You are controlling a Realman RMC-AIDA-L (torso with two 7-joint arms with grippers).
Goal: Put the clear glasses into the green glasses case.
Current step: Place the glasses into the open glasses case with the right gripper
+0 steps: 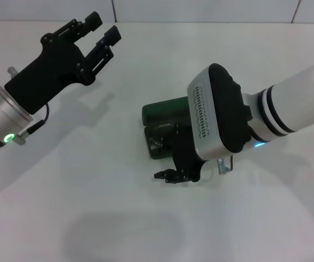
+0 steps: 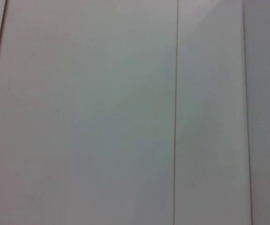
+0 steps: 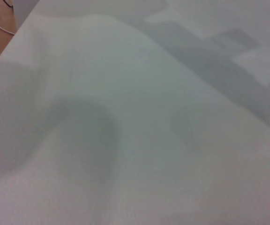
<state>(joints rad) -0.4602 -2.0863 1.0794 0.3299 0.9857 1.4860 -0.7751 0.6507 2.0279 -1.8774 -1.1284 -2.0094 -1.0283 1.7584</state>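
Note:
The green glasses case (image 1: 162, 111) lies open at the table's middle, its lid toward the back and its dark base (image 1: 158, 146) toward me. Faint clear glints in the base look like the clear glasses (image 1: 157, 141), mostly hidden by my right arm. My right gripper (image 1: 173, 176) hangs low just in front of the case's near edge. My left gripper (image 1: 103, 28) is raised at the far left, open and empty, well away from the case. Both wrist views show mostly white surface.
A white table (image 1: 91, 218) stretches all around the case, with a tiled wall at its far edge. My right arm's white and black wrist housing (image 1: 217, 112) covers the case's right half.

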